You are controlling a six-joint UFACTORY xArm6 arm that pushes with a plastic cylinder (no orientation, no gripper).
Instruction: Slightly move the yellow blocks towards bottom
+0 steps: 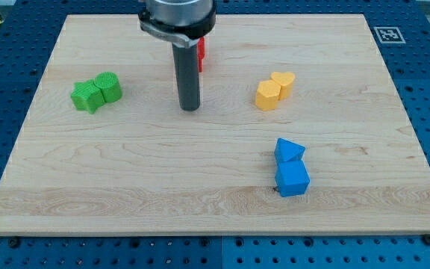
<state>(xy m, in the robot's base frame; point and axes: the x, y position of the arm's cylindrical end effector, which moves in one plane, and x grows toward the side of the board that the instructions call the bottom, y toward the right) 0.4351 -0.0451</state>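
Two yellow blocks sit touching right of centre in the upper half of the board: a yellow hexagon block (267, 95) and, at its upper right, a yellow heart block (284, 83). My tip (189, 108) rests on the board about a hundred pixels to the left of the yellow hexagon, slightly lower than it, touching no block.
A green star block (87, 96) and a green round block (110, 87) touch at the left. A red block (200, 54) is half hidden behind the rod near the top. A blue triangle block (288, 151) sits just behind a blue cube (293, 178), touching it, at the lower right.
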